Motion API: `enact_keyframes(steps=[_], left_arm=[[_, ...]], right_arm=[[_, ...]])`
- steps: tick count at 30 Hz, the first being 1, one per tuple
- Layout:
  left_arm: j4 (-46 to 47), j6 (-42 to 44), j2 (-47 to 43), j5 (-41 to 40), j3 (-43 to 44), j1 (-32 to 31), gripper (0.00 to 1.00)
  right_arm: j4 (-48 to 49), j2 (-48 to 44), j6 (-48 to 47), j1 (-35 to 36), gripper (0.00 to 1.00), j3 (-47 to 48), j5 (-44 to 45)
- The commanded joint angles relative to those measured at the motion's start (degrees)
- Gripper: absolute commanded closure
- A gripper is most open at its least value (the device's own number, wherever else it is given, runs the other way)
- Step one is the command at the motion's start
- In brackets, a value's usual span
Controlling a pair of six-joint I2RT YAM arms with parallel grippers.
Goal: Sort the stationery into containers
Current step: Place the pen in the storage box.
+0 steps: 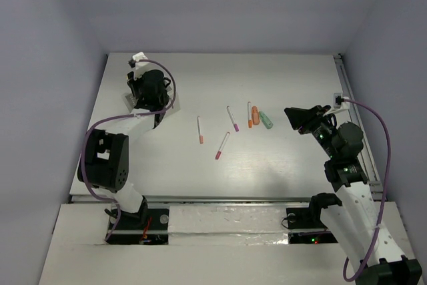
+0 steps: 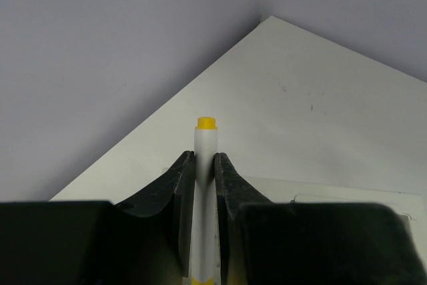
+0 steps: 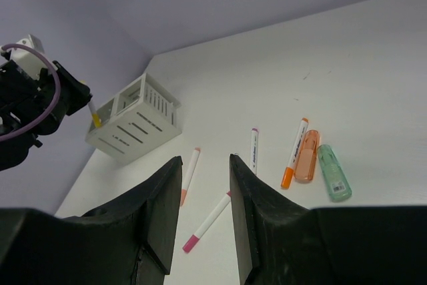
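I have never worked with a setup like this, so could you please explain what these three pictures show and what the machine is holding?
These are two robot arms bolted at the near edge of a white table. One picture looks down from above; the other two come from cameras on each wrist, so you see each claw's own fingers.

The left claw is shut on a white pen with yellow ends, held over the white organiser box at the far left corner. The right claw is open and holds nothing.

On the table lie four thin pens: one with a salmon-pink end, two with magenta ends, one with an orange end. Beside that one are a stubby orange marker and a mint-green marker.
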Motion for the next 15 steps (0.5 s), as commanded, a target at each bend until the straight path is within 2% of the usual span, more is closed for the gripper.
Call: enact_keyframes(steps=[1,12,15], left_arm=[[3.02,0.61,-1.15,-0.15,2.50,1.18,1.00],[8.04,4.66,3.07,-0.86,0.83,2.33,1.00],[7.17,3.43,1.93,-0.77,0.21,2.33,0.90]], right_arm=[[3.60,-0.09,0.16,-0.13,0.60,-0.43,-0.93],[4.30,0.79,0.43,-0.13,0.60,-0.69,-1.45],[4.04,0.35,0.34,-0.13,0.60,-0.69,-1.45]])
